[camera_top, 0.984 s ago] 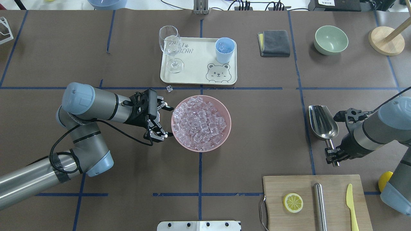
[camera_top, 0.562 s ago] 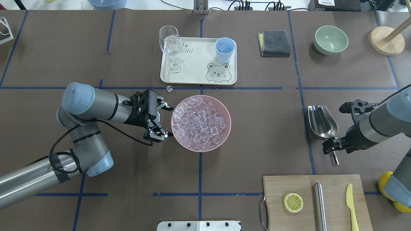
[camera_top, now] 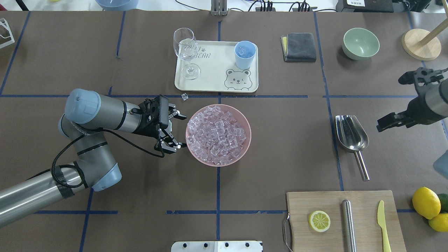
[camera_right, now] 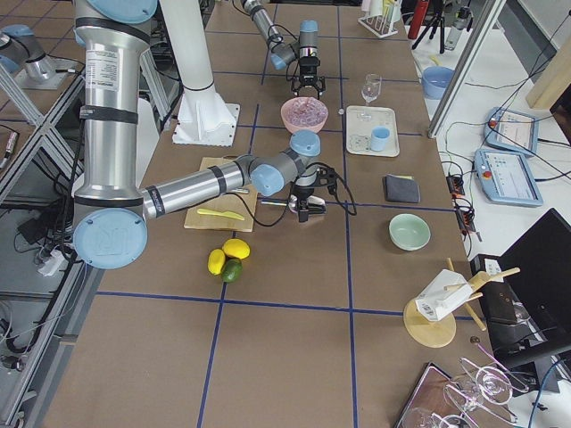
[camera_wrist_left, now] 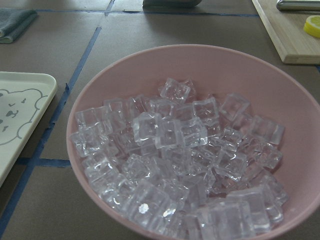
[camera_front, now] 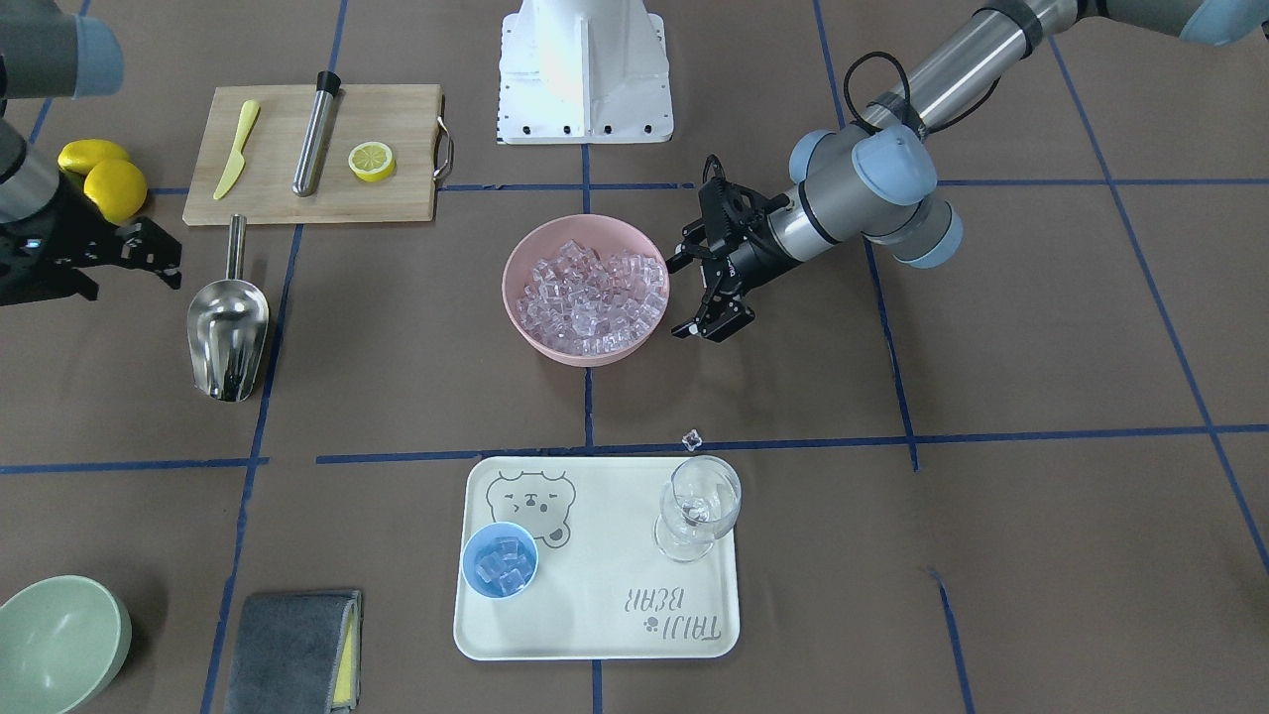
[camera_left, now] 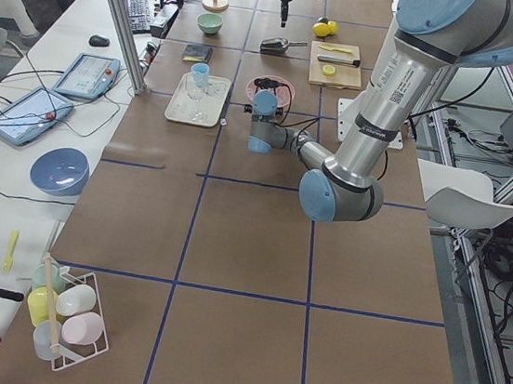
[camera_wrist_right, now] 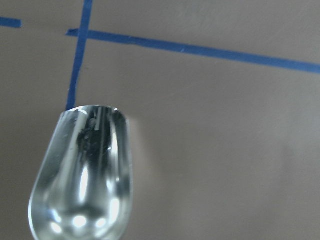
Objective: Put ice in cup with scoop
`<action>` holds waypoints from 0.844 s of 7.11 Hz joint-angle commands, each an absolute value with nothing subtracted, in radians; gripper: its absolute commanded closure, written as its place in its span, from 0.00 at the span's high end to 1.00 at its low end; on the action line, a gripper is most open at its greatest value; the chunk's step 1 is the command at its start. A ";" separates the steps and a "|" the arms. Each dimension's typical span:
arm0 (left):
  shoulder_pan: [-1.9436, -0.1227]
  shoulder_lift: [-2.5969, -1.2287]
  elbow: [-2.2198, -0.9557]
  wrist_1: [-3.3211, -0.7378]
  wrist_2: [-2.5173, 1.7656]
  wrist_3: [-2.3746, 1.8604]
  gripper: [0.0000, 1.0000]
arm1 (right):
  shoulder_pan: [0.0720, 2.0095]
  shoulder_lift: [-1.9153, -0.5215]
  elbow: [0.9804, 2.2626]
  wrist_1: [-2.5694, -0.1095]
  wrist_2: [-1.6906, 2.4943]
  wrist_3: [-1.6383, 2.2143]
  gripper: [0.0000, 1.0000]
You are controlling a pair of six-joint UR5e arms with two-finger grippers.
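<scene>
The ice point(camera_top: 218, 134) fills a pink bowl point(camera_top: 246, 147) at the table's middle, and it is seen close up in the left wrist view as ice point(camera_wrist_left: 175, 165). My left gripper point(camera_top: 180, 132) stands open just left of the bowl's rim with nothing in it. The light-blue cup point(camera_top: 245, 54) stands on the cream tray point(camera_top: 213, 82) and holds a few cubes. The steel scoop point(camera_top: 351, 134) lies empty on the table at the right. My right gripper point(camera_top: 381, 126) hangs apart from it, further right, open and empty. One stray cube point(camera_top: 184, 97) lies by the tray.
A wine glass point(camera_top: 185, 52) shares the tray. A cutting board point(camera_top: 344, 220) at the front right carries a lemon slice, a steel cylinder and a yellow knife. Lemons point(camera_top: 428, 206), a green bowl point(camera_top: 360, 43) and a grey cloth point(camera_top: 299, 47) lie around the right side.
My right gripper has let go of the scoop's handle and pulled away to the right and up. The scoop now rests on the table. My left gripper drew back slightly from the bowl.
</scene>
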State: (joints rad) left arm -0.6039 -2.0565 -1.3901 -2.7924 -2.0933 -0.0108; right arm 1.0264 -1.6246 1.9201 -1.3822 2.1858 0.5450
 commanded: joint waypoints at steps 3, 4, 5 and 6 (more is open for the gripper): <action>-0.809 -1.952 -1.419 -2.737 -2.091 -0.005 1.00 | 1.398 -1.662 1.861 -1.566 2.282 -0.060 1.00; -0.890 -1.906 -1.416 -2.711 -2.091 0.011 1.00 | 1.451 -1.713 1.859 -1.568 2.290 -0.131 1.00; -0.960 -1.893 -1.419 -2.612 -2.106 0.067 1.00 | 1.504 -1.745 1.859 -1.569 2.304 -0.136 1.00; -1.047 -1.893 -1.428 -2.447 -2.179 0.086 1.00 | 1.526 -1.753 1.858 -1.580 2.306 -0.138 1.00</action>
State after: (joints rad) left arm -0.9444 -1.9039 -1.4204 -2.6098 -2.1180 0.0516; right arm 1.4822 -1.7295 1.8600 -1.5707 2.2978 -0.1207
